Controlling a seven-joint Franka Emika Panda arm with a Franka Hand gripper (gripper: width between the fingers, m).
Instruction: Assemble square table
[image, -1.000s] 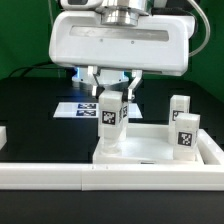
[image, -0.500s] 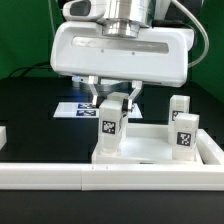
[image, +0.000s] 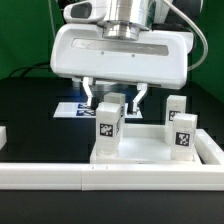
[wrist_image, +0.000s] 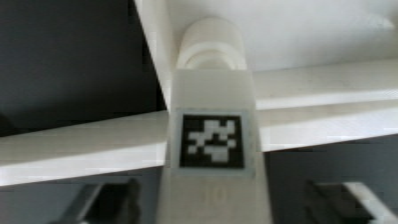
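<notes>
Tool (image: 111, 96) open — fingers apart, either side of the upright leg (image: 109, 128), not gripping.

Black table (image: 30, 105) top under a green backdrop (image: 20, 30).

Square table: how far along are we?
Done: one leg stands upright at a corner of the tabletop, tag facing the exterior camera. In hand: nothing gripped; the gripper straddles that leg's top with its fingers apart on either side. Also done: two more legs stand mounted at the tabletop's right corners in the exterior view. Whether the first leg is fully tight, I cannot tell.
</notes>
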